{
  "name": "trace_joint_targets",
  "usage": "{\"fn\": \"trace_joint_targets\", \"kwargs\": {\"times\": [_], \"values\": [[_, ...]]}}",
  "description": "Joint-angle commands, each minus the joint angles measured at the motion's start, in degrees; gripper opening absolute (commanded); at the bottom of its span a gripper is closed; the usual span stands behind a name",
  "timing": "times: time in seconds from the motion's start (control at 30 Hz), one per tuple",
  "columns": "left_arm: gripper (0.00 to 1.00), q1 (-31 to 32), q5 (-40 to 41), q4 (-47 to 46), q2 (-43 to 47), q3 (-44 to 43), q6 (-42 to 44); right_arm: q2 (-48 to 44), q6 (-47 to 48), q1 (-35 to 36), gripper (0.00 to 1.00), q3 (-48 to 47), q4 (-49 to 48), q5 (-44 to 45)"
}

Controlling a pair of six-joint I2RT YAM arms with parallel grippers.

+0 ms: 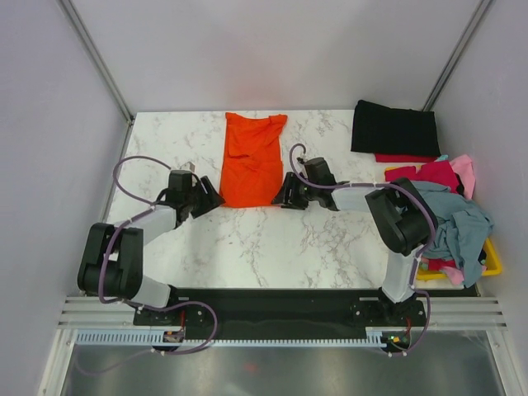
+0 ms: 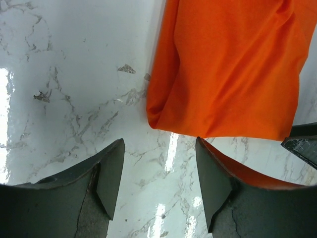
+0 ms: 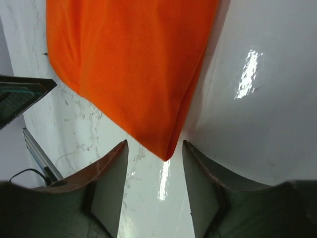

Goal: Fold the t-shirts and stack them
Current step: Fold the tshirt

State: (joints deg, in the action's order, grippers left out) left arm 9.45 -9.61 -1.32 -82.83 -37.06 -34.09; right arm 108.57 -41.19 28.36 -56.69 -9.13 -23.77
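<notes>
One orange t-shirt (image 1: 252, 161) folded oblong; marble table (image 1: 272, 239)

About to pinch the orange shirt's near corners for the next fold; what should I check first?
1. Left gripper open: ok.
2. Right gripper open: ok.
3. Orange shirt near corners lined up with both gripper gaps: ok.
4. Orange shirt lying flat in one long strip: ok.
5. Grippers low enough to catch the cloth: cannot tell.
6. Black shirt apart from the orange one: ok.
</notes>
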Motion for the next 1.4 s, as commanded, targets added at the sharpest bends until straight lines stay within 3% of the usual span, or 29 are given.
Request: {"fn": "trace_joint_targets", "kwargs": {"times": [0.0, 0.1, 0.5, 0.6, 0.67, 0.73, 0.8, 0.83, 0.9, 1.1, 1.27, 1.37], "values": [[0.66, -0.7, -0.1, -4.9, -1.8, 0.1, -1.3, 4.8, -0.5, 0.9, 0.55, -0.9, 0.1, 2.9], [0.64, -1.1, -1.2, -6.6, -3.6, 0.2, -1.8, 6.0, -0.6, 1.0, 0.40, -1.8, -0.1, 2.7], [0.59, -1.5, -5.3, -13.0, -9.5, 0.4, -4.0, 8.3, 0.4, 1.1, 0.21, -2.6, -0.5, 1.2], [0.43, -1.5, -5.2, -13.7, -9.6, 0.6, -4.0, 8.6, 0.5, 1.0, 0.12, -2.8, -0.5, 1.0], [0.26, -1.5, -5.2, -14.0, -9.5, 0.8, -4.0, 8.5, 0.5, 1.1, 0.06, -2.7, -0.6, 0.9], [0.20, -1.5, -5.4, -14.1, -9.5, 0.8, -4.1, 8.3, 0.5, 1.0, 0.00, -2.6, -1.0, 0.9], [0.12, -1.5, -6.2, -14.2, -9.9, 0.6, -3.8, 7.9, 0.7, 0.7, 0.00, -2.2, -1.3, 0.3], [0.02, -1.5, -6.4, -14.1, -10.0, 0.3, -3.8, 7.6, 0.7, 0.6, 0.00, -2.0, -1.5, 0.0], [0.02, -1.5, -6.8, -13.6, -9.3, 0.6, -3.9, 6.0, 0.5, 0.0, 0.00, -0.5, -2.5, -1.0], [0.02, 0.9, -7.4, -8.2, 0.5, 5.3, -6.5, -3.7, 3.7, -0.6, 0.00, 5.3, 2.2, 0.9], [0.02, 7.8, -5.8, -1.0, 15.6, 10.3, -10.3, -13.8, 4.4, 0.2, 0.00, 13.7, 6.5, 1.7], [0.02, 10.0, -4.5, 8.1, 27.1, 11.7, -11.4, -22.5, 3.2, 0.7, 0.00, 18.3, 9.0, 2.1]]}}
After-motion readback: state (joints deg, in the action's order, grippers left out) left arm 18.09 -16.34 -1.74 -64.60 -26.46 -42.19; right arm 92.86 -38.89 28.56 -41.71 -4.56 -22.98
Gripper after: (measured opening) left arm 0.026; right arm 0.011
